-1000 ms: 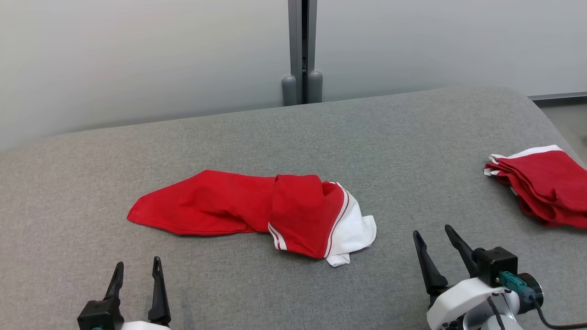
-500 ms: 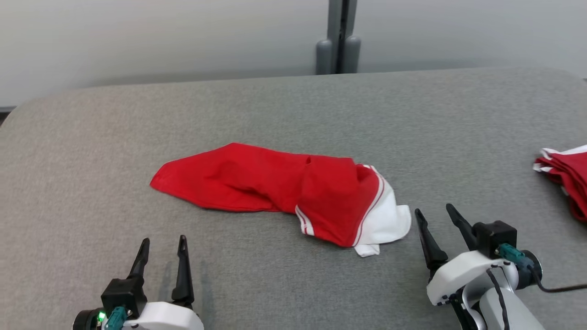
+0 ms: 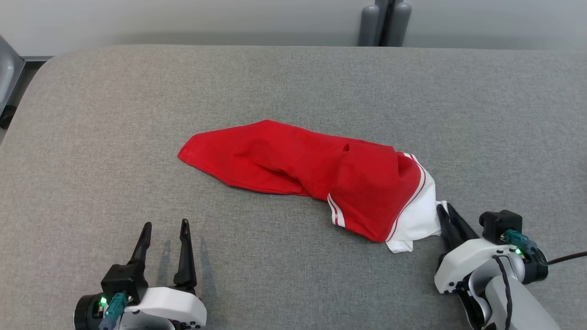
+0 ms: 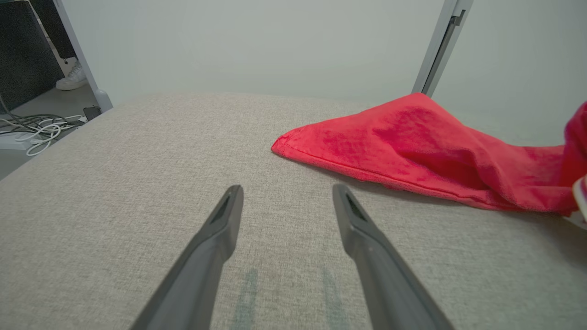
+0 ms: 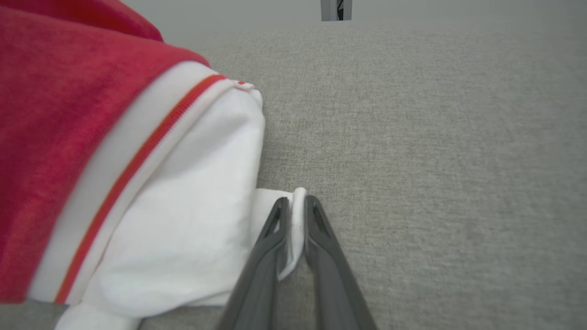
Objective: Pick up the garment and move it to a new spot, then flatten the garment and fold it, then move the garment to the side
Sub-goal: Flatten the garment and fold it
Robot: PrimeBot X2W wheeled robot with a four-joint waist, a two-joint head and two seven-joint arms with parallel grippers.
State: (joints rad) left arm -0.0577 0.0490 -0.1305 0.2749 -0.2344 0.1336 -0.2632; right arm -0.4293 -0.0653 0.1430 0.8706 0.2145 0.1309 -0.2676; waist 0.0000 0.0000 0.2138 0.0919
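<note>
A crumpled red garment (image 3: 293, 160) with a white, red-striped end lies across the middle of the grey table (image 3: 114, 114). My right gripper (image 3: 445, 207) is at its white right edge. In the right wrist view its fingers (image 5: 297, 199) are shut on a thin fold of the white cloth (image 5: 183, 192). My left gripper (image 3: 166, 223) stands open near the front left, clear of the cloth. In the left wrist view it (image 4: 287, 189) has nothing between the fingers, and the garment's red pointed end (image 4: 412, 137) lies ahead to the right.
A grey post (image 3: 384, 20) stands behind the table's far edge against a pale wall. The table's rounded left corner drops to a floor with white cables (image 4: 27, 130) and a shoe (image 4: 71, 79).
The head camera has tilted down and turned, shifting the whole picture. My right gripper has moved in to the garment's white edge and closed on it. The left gripper has stayed open.
</note>
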